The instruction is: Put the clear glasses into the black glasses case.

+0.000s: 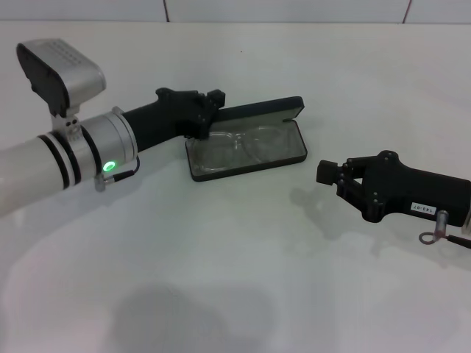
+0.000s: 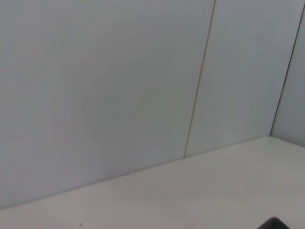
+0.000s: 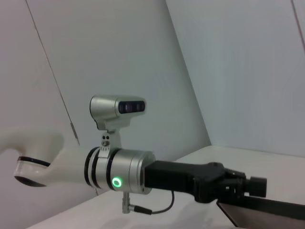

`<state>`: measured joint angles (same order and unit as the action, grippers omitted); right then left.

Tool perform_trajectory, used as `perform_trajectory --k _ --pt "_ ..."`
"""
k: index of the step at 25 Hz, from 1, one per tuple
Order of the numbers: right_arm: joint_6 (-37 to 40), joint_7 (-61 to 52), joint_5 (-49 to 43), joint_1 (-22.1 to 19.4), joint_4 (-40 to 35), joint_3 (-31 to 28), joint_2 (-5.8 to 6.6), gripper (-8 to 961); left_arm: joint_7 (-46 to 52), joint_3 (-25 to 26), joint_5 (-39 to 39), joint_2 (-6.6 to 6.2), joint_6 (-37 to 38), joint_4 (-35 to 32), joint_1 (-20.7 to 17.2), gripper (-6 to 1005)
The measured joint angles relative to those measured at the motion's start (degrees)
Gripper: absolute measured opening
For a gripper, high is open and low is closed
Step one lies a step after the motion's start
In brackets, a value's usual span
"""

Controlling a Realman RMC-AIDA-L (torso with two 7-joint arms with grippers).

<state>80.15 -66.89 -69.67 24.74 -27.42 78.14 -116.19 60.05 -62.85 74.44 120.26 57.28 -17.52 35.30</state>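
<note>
Black glasses case point(image 1: 246, 147) lies open toward the tabletop's point(image 1: 235, 294) far edge, lid raised at the back. Clear glasses point(image 1: 243, 143) rest inside the lower tray, on the grey lining. Left gripper point(image 1: 212, 110) sits at the case's left end, over the hinge-side corner; its fingers are nearly closed. Right gripper point(image 1: 333, 176) hovers near the right edge of the tabletop, apart from the case, fingers closed and holding nothing.

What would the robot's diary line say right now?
clear glasses: inside open black glasses case | left gripper: at case | right gripper: idle beside
</note>
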Motion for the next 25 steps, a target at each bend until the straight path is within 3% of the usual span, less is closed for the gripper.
perform_trajectory --k 7,15,18,21,25 --pt "-0.6 0.0 0.0 0.5 0.0 0.5 0.00 30 0.5 -3.7 -0.3 0.18 0.5 1.8 -0.7 44" --pt "-1.6 0.0 0.1 1.1 0.1 1.3 0.00 33 0.5 -3.8 -0.2 0.22 2.7 4.4 -1.8 45" --pt "-1.5 0.0 0.1 0.9 0.1 1.4 0.00 34 -0.1 -3.3 -2.5 -0.08 13.5 -0.8 -5.5 45" --pt "-1.5 0.0 0.0 0.7 0.1 1.4 0.00 35 -3.4 -3.6 -8.7 -0.13 24.8 -9.0 -12.0 46" --pt "-1.6 0.3 0.0 0.5 0.1 1.4 0.00 36 -4.1 -3.8 -10.8 -0.38 28.9 -13.4 -15.9 51"
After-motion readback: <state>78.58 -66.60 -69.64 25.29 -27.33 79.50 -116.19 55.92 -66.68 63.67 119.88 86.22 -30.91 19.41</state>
